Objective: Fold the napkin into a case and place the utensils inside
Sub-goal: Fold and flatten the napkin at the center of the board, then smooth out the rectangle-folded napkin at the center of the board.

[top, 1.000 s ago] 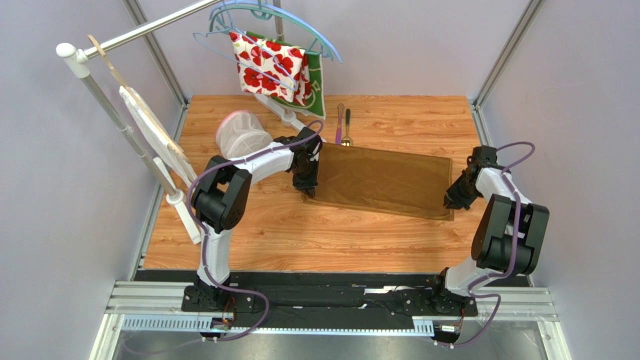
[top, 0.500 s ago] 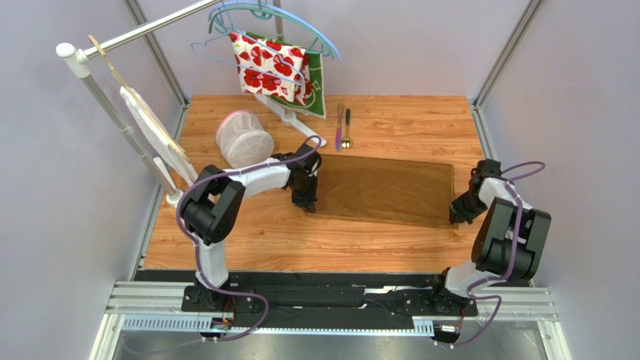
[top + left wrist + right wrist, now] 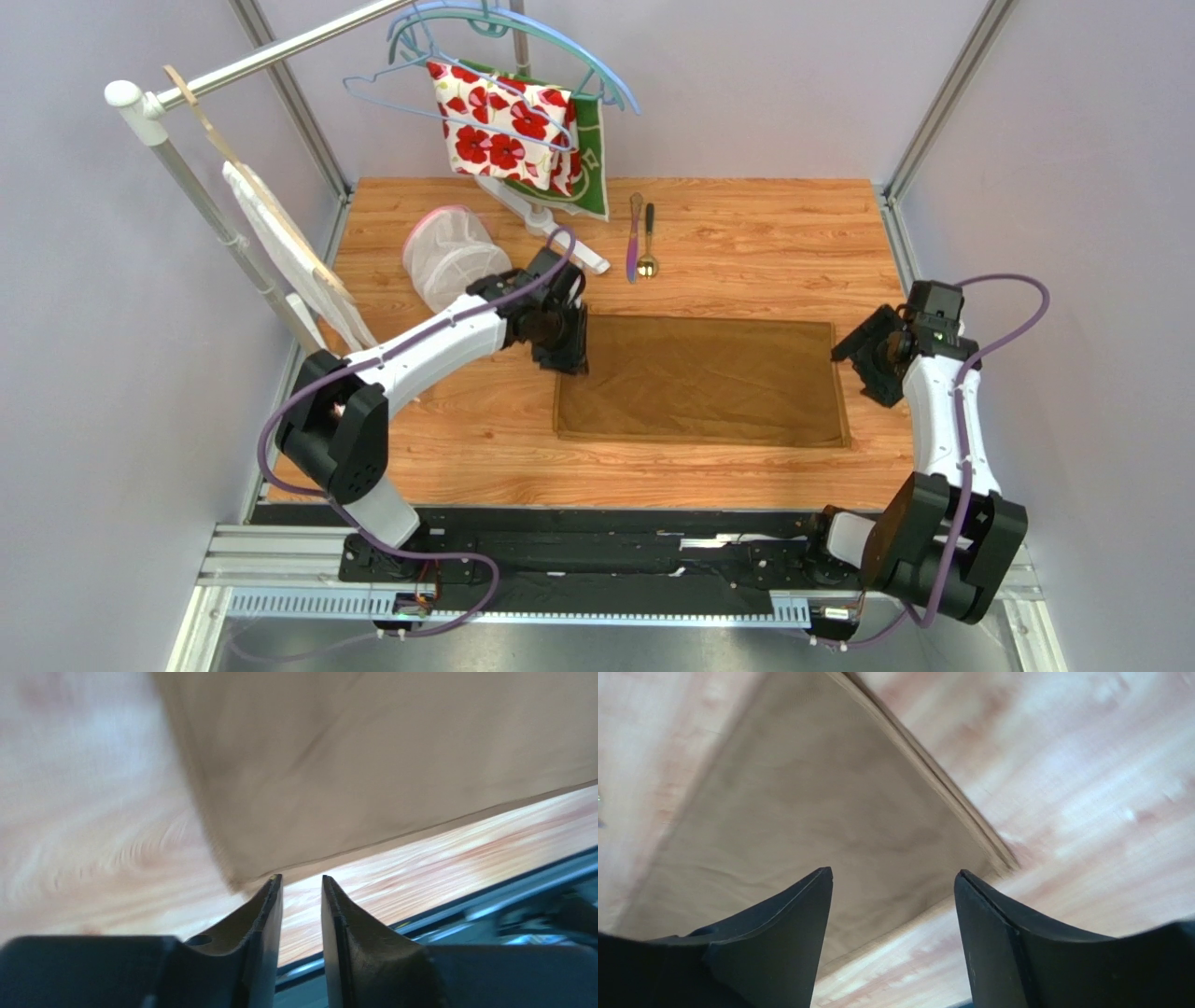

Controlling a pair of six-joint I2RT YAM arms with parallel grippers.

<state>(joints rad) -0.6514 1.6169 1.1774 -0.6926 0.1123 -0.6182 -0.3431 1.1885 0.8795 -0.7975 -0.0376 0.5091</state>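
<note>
Well, the golden-brown napkin (image 3: 701,381) lies flat, folded into a rectangle, mid-table (image 3: 758,238). The left gripper (image 3: 572,361) is at its far left corner, jaws slightly parted and empty. The right gripper (image 3: 853,353) gapes wide, empty, by the far right corner. The knife (image 3: 634,235) and spoon (image 3: 647,241) lie beyond the far edge.

White arms (image 3: 435,340), black joints (image 3: 337,437), purple cables (image 3: 1044,300), black wedge-fingered pincers (image 3: 302,882) (image 3: 892,872)

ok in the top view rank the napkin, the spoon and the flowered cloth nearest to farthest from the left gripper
From the left gripper:
1. napkin, its far left corner right beside it
2. spoon, past the napkin's far edge
3. flowered cloth, hanging at the back
</note>
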